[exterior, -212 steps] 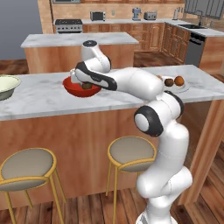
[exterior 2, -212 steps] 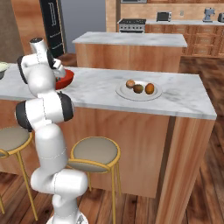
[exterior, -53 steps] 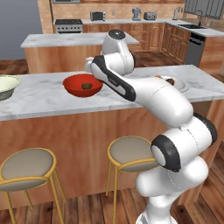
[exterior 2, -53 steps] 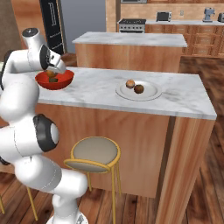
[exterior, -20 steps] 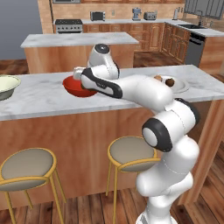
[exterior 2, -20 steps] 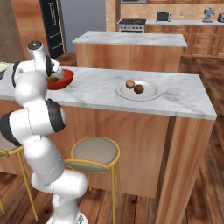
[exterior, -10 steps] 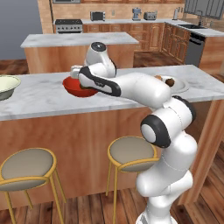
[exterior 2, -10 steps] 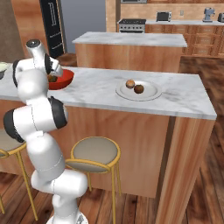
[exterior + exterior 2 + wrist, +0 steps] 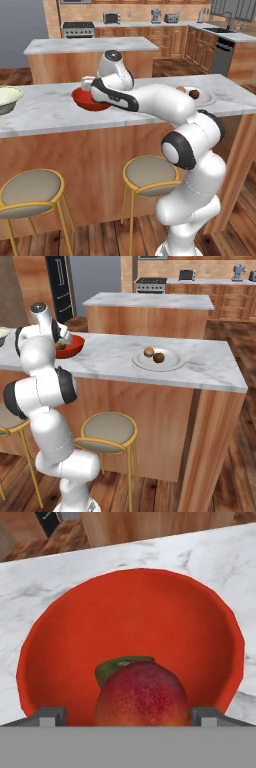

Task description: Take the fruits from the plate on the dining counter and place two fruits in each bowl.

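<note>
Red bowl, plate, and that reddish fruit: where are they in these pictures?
red bowl [image 9: 150, 607], hand view, inner wall.
plate [image 9: 172, 362], right base view, bare right rim.
reddish fruit [image 9: 142, 694], hand view, middle of its skin.

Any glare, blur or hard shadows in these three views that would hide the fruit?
Hand view: red bowl evenly lit, no glare; the orange-red fruit looks soft. Right base view: two fruits on the plate stay distinct. Left base view: flat light, the arm covers part of the bowl.

Two fruits [image 9: 154, 355] on the plate [image 9: 172, 364], right of the bowl [image 9: 73, 347].
</note>
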